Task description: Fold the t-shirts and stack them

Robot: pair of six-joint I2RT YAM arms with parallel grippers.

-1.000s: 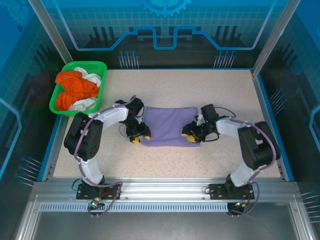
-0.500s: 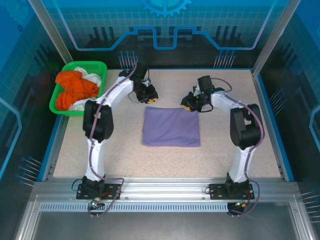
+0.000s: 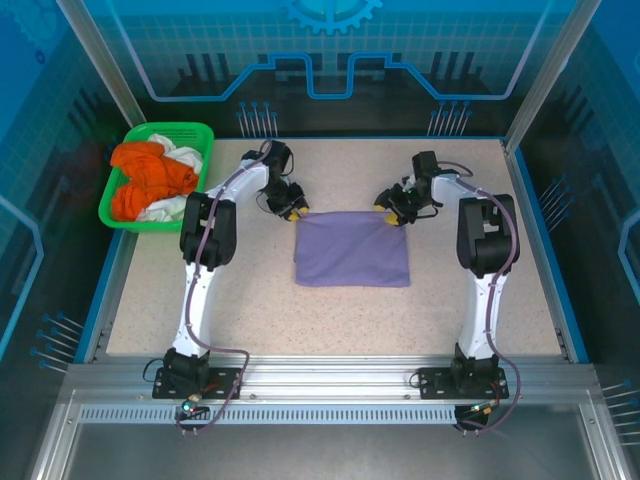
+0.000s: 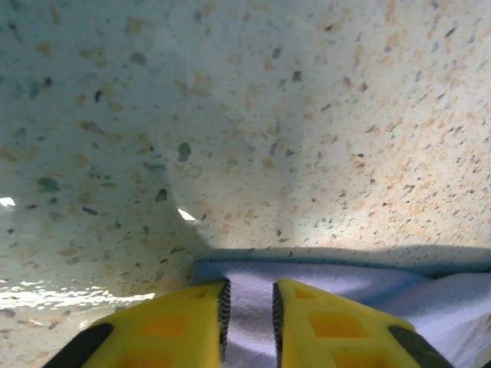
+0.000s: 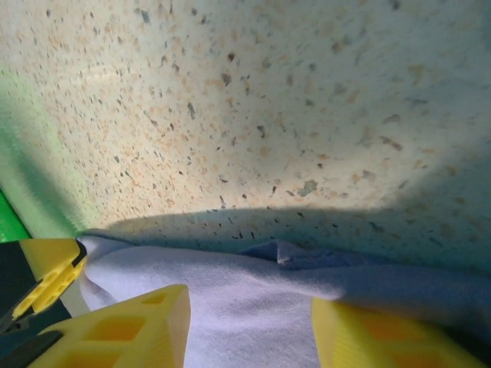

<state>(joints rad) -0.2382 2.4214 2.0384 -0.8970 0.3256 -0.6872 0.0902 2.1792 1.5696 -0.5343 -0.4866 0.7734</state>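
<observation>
The purple shirt (image 3: 352, 250) lies nearward of the left pincer (image 3: 290, 211), narrowly parted, and the right pincer (image 3: 394, 216), wide, both at its far corners.

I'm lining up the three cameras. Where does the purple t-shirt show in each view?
Top external: the purple t-shirt lies folded flat near the middle of the picture.
Left wrist: it runs as a lavender band along the bottom edge, deeper toward the right.
Right wrist: it spans the lower part, its edge rumpled.
Shared landmark: the speckled tabletop beyond the shirt's edge.
</observation>
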